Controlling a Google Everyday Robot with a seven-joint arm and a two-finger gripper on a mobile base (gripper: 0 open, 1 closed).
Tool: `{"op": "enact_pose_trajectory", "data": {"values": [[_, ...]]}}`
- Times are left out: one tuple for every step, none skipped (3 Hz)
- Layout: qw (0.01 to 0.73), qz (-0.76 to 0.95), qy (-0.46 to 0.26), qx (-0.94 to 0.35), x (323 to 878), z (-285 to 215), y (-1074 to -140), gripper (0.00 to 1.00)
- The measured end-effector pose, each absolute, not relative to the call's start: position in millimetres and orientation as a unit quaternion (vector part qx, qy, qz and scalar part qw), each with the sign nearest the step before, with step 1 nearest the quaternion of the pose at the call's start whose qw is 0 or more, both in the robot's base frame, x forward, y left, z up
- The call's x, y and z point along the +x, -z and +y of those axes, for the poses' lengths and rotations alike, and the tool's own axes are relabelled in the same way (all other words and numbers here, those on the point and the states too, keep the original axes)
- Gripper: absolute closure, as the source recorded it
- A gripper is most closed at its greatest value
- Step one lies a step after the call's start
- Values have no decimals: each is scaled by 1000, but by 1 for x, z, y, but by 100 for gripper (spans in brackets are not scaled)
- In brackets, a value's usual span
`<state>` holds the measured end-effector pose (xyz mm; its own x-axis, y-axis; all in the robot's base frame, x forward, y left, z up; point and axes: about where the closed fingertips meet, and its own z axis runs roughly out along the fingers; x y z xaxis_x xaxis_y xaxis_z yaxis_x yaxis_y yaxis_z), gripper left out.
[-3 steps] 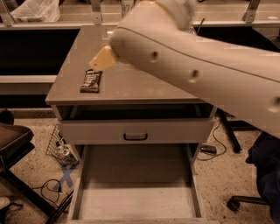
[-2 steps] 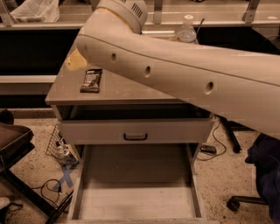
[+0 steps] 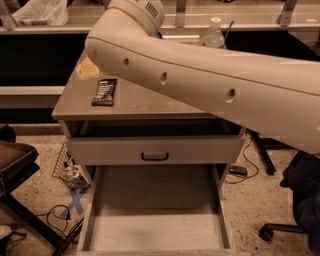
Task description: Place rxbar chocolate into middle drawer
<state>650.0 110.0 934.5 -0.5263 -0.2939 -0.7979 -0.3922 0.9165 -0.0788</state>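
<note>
The rxbar (image 3: 104,92) lies flat on the bench (image 3: 150,106), near its left edge, its white lettering facing up and nothing touching it. Below the bench top, an upper drawer (image 3: 200,149) with a dark handle (image 3: 154,156) stands slightly pulled out, a dark gap showing above its front. Under that, the middle drawer (image 3: 150,230) is drawn far out toward the camera, its pale floor bare between thin side walls.

The robot's pale arm (image 3: 200,75) sweeps across the scene from the right edge to an elbow above the bar, then turns up to a joint at the top edge. The gripper is partly in view at the arm's left end, a pale yellow pad showing above the bar, but whether its fingers are open or closed cannot be judged.

A clear bottle (image 3: 214,33) stands behind the arm, and a plastic bag (image 3: 37,11) sits on the far counter at upper left. On the speckled floor, a wire basket (image 3: 67,169) and cables (image 3: 55,212) lie left of the bench, beside a dark chair (image 3: 15,162); a chair base (image 3: 280,230) shows at right.
</note>
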Motion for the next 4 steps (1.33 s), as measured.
{"op": "enact_pose_trajectory", "data": {"values": [[390, 912, -45, -118, 675, 112, -905, 0], [350, 933, -28, -76, 686, 115, -891, 0], [311, 948, 4, -65, 695, 122, -874, 0], [259, 964, 33, -47, 697, 115, -845, 0]]}}
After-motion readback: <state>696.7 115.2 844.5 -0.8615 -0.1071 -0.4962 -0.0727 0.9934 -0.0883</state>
